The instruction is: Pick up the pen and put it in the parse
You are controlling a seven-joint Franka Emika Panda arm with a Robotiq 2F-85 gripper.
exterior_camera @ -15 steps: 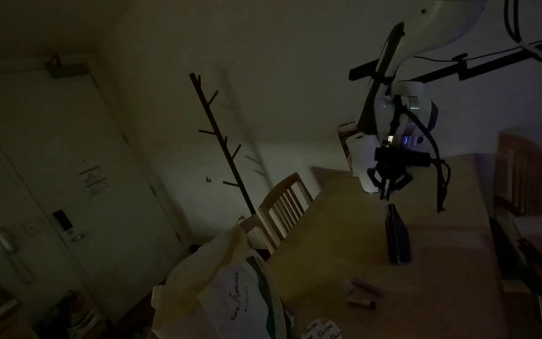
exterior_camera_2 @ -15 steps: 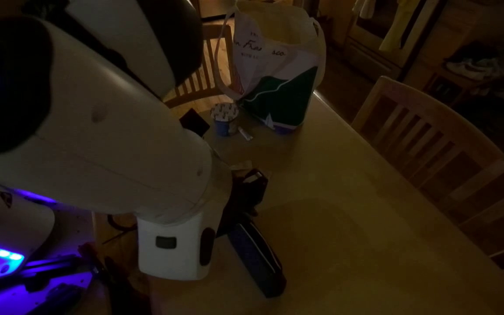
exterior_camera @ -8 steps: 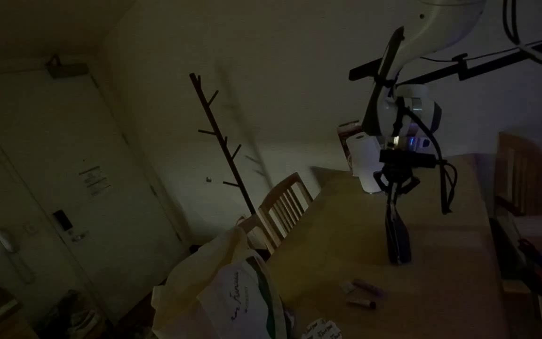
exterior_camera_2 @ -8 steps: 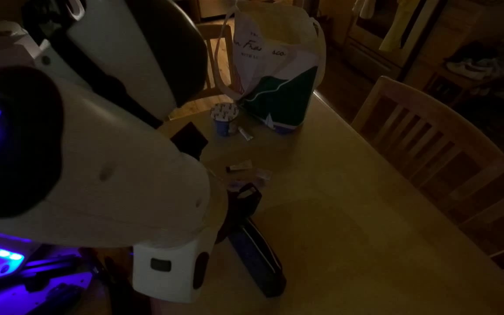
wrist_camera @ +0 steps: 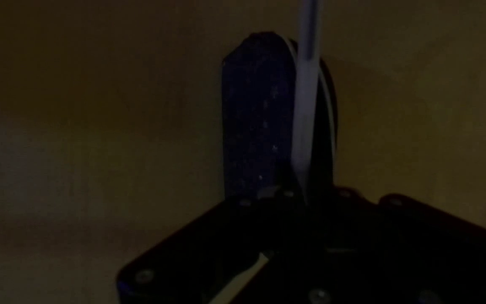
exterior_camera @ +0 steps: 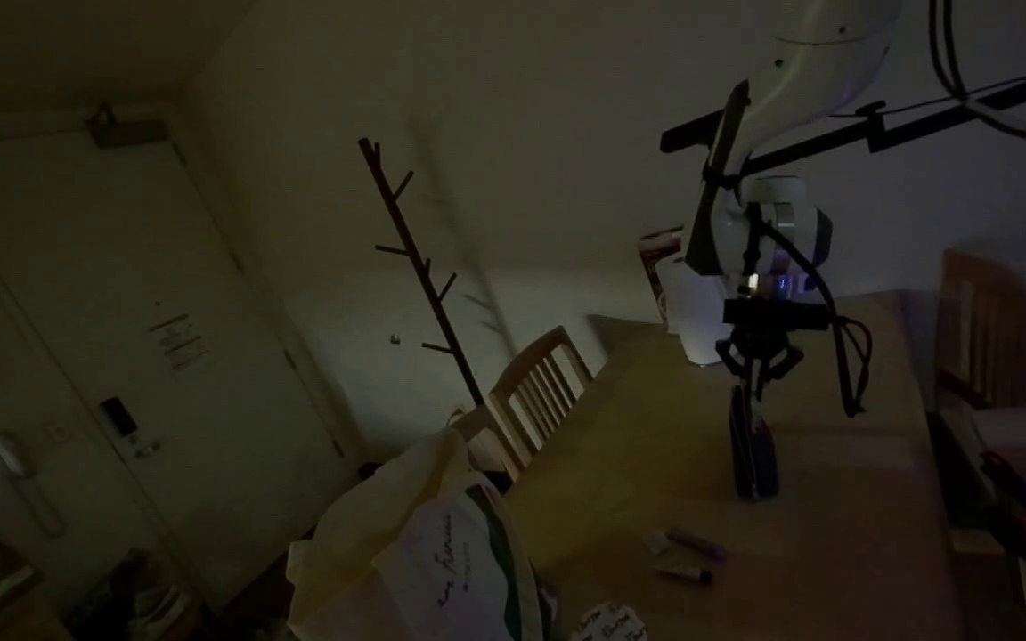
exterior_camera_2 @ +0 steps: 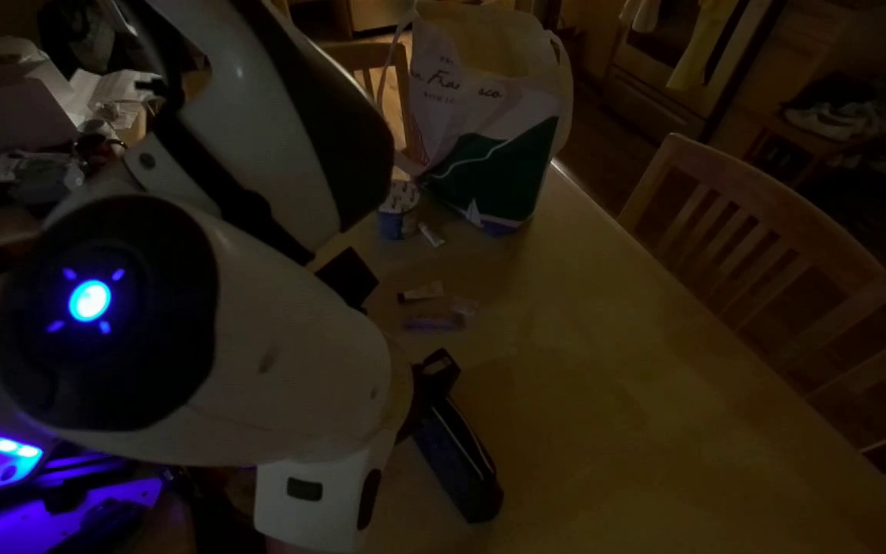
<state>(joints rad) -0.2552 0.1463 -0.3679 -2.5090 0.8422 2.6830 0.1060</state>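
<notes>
The gripper [exterior_camera: 754,388] pinches the pale pen [wrist_camera: 305,109] over the dark pouch [wrist_camera: 255,109] on the wooden table [exterior_camera_2: 643,385], and whether the pen's tip reaches inside I cannot tell.

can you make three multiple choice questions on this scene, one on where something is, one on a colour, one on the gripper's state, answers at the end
1. How does the pouch lie with regard to the table?
A. Under it
B. On top of it
C. Hanging off its edge

2. Which colour covers most of the lower front of the bag?
A. Green
B. Orange
C. Black

3. What state is the gripper in?
A. Wide open
B. Shut on the bag
C. Shut on the pen

1 B: it rests there in both exterior views.
2 A: the green is plain in an exterior view.
3 C: the pen sticks out of its grip in the wrist view.
</notes>
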